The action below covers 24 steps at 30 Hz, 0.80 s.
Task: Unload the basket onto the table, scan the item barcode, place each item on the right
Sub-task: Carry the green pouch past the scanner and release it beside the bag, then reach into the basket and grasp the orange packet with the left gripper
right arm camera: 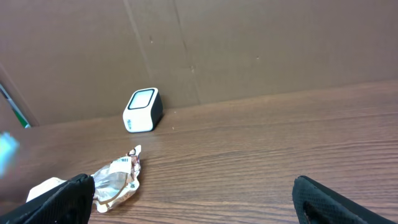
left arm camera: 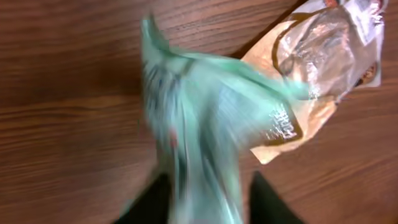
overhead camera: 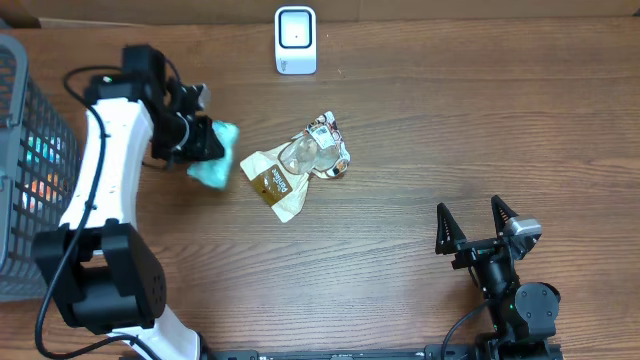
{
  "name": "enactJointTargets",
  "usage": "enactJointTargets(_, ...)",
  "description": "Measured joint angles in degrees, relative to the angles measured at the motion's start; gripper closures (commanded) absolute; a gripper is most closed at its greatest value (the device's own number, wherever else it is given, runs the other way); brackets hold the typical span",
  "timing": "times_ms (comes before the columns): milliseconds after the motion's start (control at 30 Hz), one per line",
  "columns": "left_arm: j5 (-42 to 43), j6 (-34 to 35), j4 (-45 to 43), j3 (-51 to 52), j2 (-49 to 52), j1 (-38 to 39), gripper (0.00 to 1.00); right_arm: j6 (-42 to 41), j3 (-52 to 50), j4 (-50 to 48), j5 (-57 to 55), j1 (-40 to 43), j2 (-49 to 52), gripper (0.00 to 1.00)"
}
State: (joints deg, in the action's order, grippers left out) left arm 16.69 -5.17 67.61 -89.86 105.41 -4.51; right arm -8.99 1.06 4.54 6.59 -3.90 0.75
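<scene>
A teal packet [overhead camera: 213, 165] hangs at the left of the table between the fingers of my left gripper [overhead camera: 207, 143]. In the left wrist view the packet [left arm camera: 199, 112] is blurred, and my left gripper [left arm camera: 208, 190] has its jaws parted, with a sliver of table showing beside the right finger [left arm camera: 267, 202]. A tan and clear snack bag [overhead camera: 300, 160] lies crumpled just right of it, also seen as the snack bag [left arm camera: 317, 68]. The white scanner [overhead camera: 295, 38] stands at the back edge. My right gripper [overhead camera: 473, 222] rests open and empty at the front right.
A grey mesh basket [overhead camera: 25, 160] holding coloured items stands at the far left. In the right wrist view the scanner [right arm camera: 143, 110] stands before a brown cardboard wall, and the snack bag [right arm camera: 115, 180] lies ahead of the left finger of my right gripper [right arm camera: 193, 190].
</scene>
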Motion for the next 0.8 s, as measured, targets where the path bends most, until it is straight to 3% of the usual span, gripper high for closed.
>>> enactJointTargets(67,0.0,0.4,-1.6,2.4,0.0,0.0,0.4,0.0,0.0,0.0,0.0,0.0,0.0,0.0)
enactJointTargets(133,-0.1,0.5,-2.1,3.7,0.0,0.0,0.34,0.0,0.0,0.0,0.0,0.0,0.0,0.0)
enactJointTargets(233,0.0,0.7,-3.0,4.1,0.0,0.0,0.41,0.0,0.0,0.0,0.0,0.0,0.0,0.0)
enactJointTargets(400,0.4,0.8,-1.2,2.6,0.1,0.0,0.42,0.0,0.0,0.0,0.0,0.0,0.0,0.0)
enactJointTargets(567,1.0,0.8,7.5,-14.2,0.7,-0.8,0.31,0.0,0.0,0.0,0.0,0.0,0.0,0.0)
enactJointTargets(633,1.3,0.9,10.8,-23.7,0.7,-1.2,0.09,0.0,0.0,0.0,0.0,0.0,0.0,0.0)
enactJointTargets(700,1.3,0.7,13.0,-32.4,0.6,-1.6,0.01,0.0,0.0,0.0,0.0,0.0,0.0,0.0)
enactJointTargets(800,0.7,0.7,17.0,-46.0,0.6,-2.5,0.0,0.0,0.0,0.0,0.0,0.0,0.0,0.0)
